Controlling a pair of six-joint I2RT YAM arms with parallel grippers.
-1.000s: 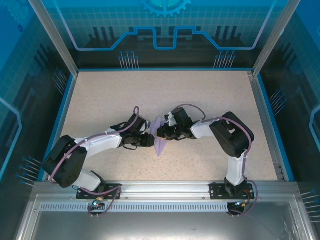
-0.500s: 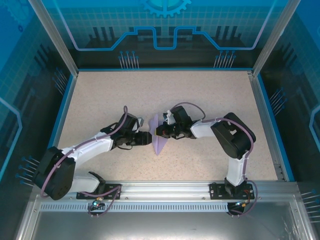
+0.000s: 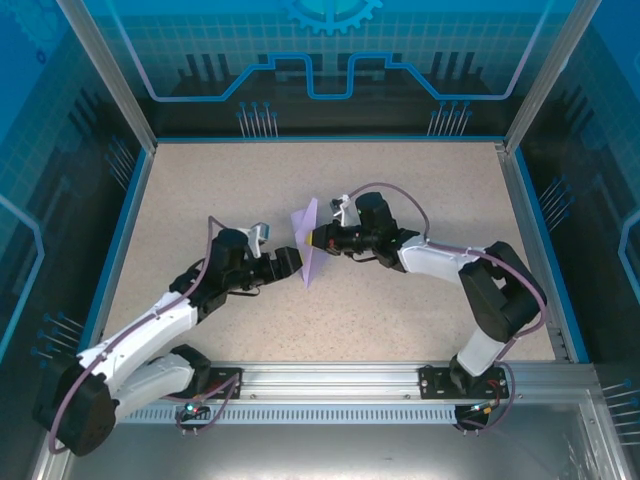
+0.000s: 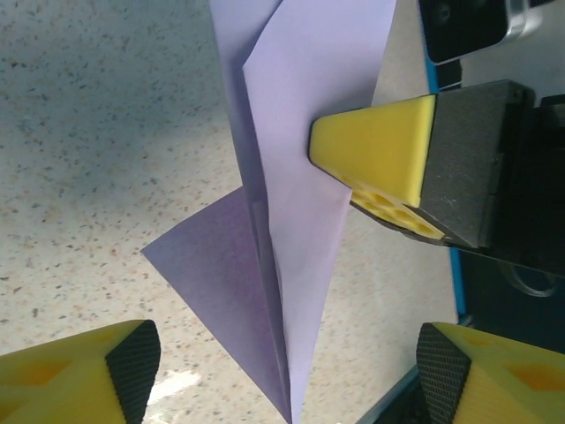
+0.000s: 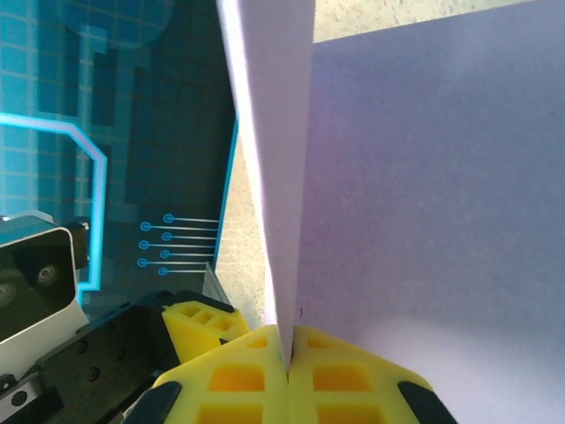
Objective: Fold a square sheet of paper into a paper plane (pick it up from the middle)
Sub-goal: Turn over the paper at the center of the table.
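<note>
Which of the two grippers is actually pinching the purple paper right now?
The right gripper: its yellow fingertips are shut on the folded purple paper. The left gripper stands open near the paper, gripping nothing.

We are pinching the paper plane (image 3: pixel 304 228) in our right gripper (image 3: pixel 316 240). Our left gripper (image 3: pixel 295 263) is hovering just beside its lower tip.

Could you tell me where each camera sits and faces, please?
Top external: above and behind, looking down at the table; left arm and right arm show.
Left wrist: on left arm, facing the paper; left gripper open below.
Right wrist: on right arm, looking along the paper; right gripper clamps it.
Wrist views share: paper, right gripper.
</note>
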